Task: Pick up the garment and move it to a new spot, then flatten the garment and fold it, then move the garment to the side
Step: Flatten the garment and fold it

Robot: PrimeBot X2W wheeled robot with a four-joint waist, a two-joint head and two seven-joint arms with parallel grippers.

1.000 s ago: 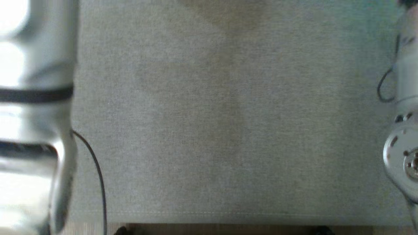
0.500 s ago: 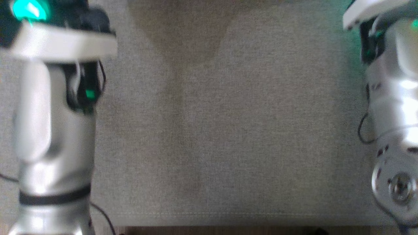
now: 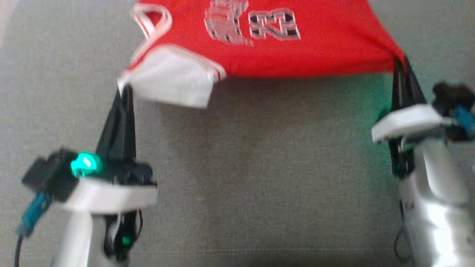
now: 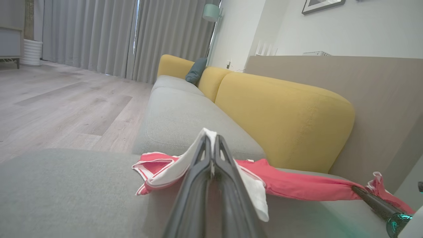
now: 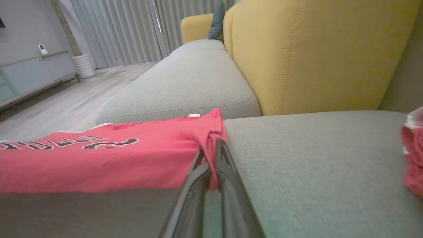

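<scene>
The garment (image 3: 282, 40) is a red jersey with white trim and dark lettering. It hangs stretched between my two grippers above the grey sofa seat (image 3: 259, 178). My left gripper (image 3: 124, 91) is shut on its white-trimmed corner, and in the left wrist view the fingers (image 4: 211, 142) pinch white cloth with the garment (image 4: 297, 185) trailing right. My right gripper (image 3: 400, 63) is shut on the red corner at the other end. In the right wrist view the gripper (image 5: 210, 150) bites that corner and the garment (image 5: 99, 162) spreads left. The garment's far part is cut off at the head view's top.
Yellow back cushions (image 4: 281, 115) stand behind the grey seat. A second seat cushion (image 5: 185, 82) and a dark pillow (image 4: 196, 71) lie further along. Wooden floor (image 4: 66, 102) and curtains lie beyond. A bit of red cloth (image 5: 413, 155) shows at the right wrist view's edge.
The head camera has shifted: earlier it showed bare grey cushion and pale forearms, now both grippers and the stretched garment are in view. Both grippers stay shut.
</scene>
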